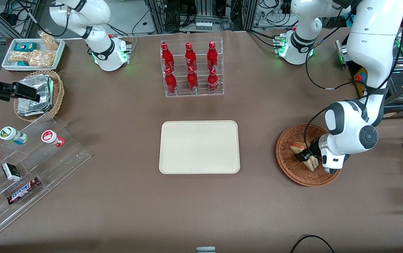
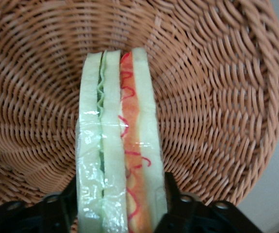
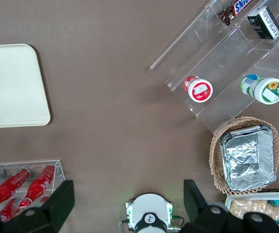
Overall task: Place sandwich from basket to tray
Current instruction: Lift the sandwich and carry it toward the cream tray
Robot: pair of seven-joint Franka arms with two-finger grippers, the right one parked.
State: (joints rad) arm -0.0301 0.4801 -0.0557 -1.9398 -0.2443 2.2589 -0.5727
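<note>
Closest to the wrist camera, the gripper (image 2: 117,204) has its two black fingers (image 2: 172,194) set one on each bread face of the sandwich (image 2: 117,121). The pads lie against the clear wrap on both sides, so the jaws look closed on the wedge, not standing open around it. The sandwich stands on edge in the basket (image 2: 217,97). Its filling edge faces the camera, with the green layer toward one finger and the red-orange layer toward the other. Its long axis runs straight away from the jaws toward the basket's middle, across the line on which the fingers close. The grip therefore squeezes the flat faces and not the ends, which I judge to be the right way to take it.

In the front view the gripper (image 1: 306,154) sits low inside the basket (image 1: 287,165), at mid-height of the frame toward the working arm's end of the table. Pale wedges show on either side of it, and I cannot tell there which one is held. The tray (image 1: 199,147) lies bare at the centre of the frame, well apart from the basket and level with it. The carry should be a lift clear of the wicker rim, then a sideways run toward the frame's centre.
</note>
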